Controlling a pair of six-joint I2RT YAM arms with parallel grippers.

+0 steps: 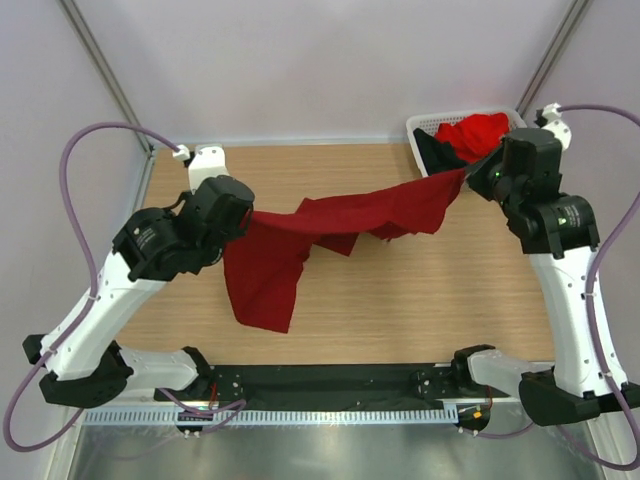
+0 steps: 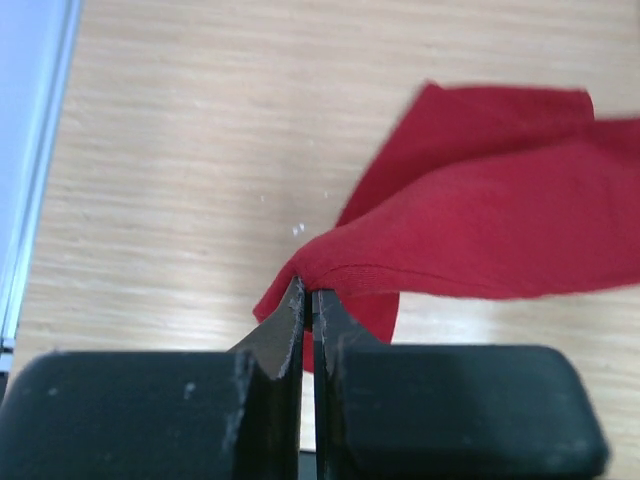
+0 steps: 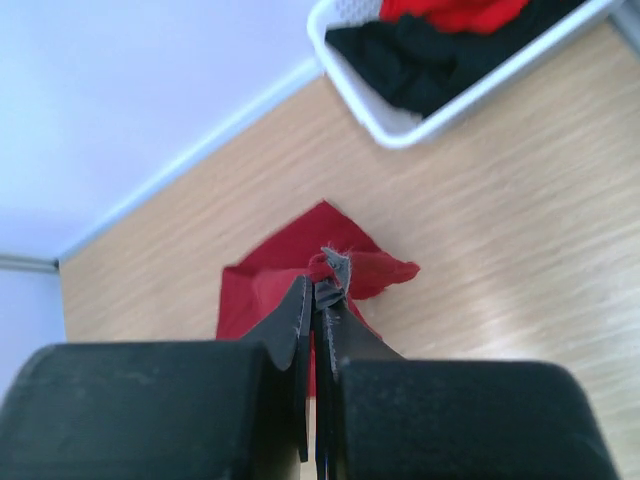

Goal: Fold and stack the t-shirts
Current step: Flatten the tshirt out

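A dark crimson t-shirt (image 1: 330, 222) hangs stretched above the wooden table between both arms, its lower part drooping at the left. My left gripper (image 1: 246, 217) is shut on its left edge (image 2: 330, 262), which the left wrist view shows pinched at the fingertips (image 2: 309, 297). My right gripper (image 1: 468, 174) is shut on the shirt's right end, a bunched fold (image 3: 335, 268) showing at the tips (image 3: 320, 290). A brighter red t-shirt (image 1: 476, 134) and a black t-shirt (image 1: 434, 150) lie in the white basket (image 1: 422, 122) at the back right.
The basket (image 3: 392, 128) stands at the table's far right corner, close behind my right gripper. Pale walls and a metal frame ring the table (image 1: 420, 290). The arm bases and a black rail (image 1: 320, 380) line the near edge.
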